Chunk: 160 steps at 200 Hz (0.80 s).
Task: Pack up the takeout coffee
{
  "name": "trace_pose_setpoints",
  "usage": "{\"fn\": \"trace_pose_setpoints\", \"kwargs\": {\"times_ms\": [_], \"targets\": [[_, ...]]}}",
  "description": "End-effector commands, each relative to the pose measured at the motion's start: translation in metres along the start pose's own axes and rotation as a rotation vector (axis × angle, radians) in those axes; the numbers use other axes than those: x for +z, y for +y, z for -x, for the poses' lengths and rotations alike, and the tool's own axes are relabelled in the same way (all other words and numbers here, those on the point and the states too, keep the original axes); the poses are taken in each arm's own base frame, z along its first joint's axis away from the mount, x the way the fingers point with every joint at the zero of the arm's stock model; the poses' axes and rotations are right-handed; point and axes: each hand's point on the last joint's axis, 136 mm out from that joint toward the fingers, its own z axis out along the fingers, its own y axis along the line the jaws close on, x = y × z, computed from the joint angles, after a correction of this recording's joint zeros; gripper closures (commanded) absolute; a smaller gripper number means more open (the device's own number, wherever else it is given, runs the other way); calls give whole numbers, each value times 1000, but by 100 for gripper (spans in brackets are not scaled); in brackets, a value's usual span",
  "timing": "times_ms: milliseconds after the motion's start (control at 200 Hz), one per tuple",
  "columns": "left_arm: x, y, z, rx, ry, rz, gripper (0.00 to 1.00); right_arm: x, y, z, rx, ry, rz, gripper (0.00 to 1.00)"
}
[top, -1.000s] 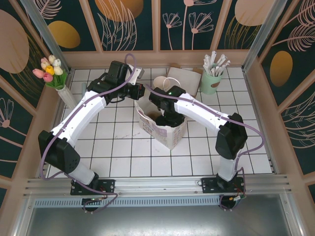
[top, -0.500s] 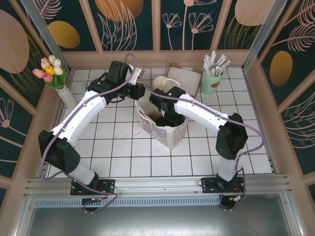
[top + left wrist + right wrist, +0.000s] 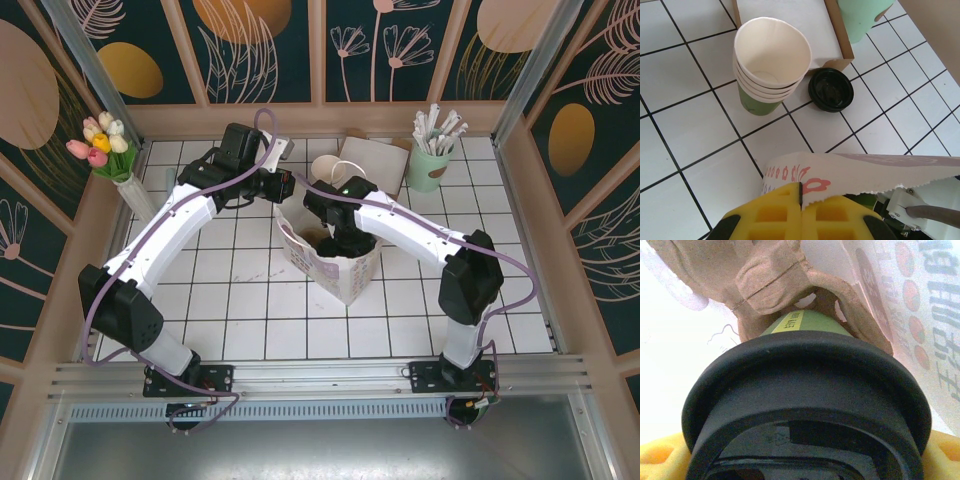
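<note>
The takeout coffee [image 3: 805, 390] sits close under the right wrist camera, its black round lid toward the lens and its green side [image 3: 807, 322] beyond. My right gripper [image 3: 805, 462] holds it, with a yellow pad [image 3: 660, 455] showing at each side of the lid. The cup hangs inside the white paper bag [image 3: 345, 270], just above a brown cardboard carrier [image 3: 775, 285]. My left gripper [image 3: 801, 192] is shut on the bag's flower-printed rim [image 3: 865, 172]. Seen from above, the left gripper [image 3: 288, 192] is at the bag's far-left edge and the right gripper [image 3: 335, 238] reaches down into the bag.
A stack of cream paper cups [image 3: 771, 55] and a loose black lid [image 3: 830, 90] stand behind the bag, by a shallow cardboard tray [image 3: 370, 152]. A mint cup of wrapped straws [image 3: 430, 160] is at the back right. A vase of tulips [image 3: 105, 150] is at the back left.
</note>
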Motion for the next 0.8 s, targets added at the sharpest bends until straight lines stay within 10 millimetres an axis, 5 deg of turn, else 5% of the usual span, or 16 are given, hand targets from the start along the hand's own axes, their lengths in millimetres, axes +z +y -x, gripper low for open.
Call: {"fn": "trace_pose_setpoints", "kwargs": {"times_ms": [0, 796], "targets": [[-4, 2, 14, 4, -36, 11, 100, -2, -9, -11, 2, 21, -9, 45], [-2, 2, 15, -1, -31, 8, 100, 20, -8, -11, -14, 50, 15, 45]]}}
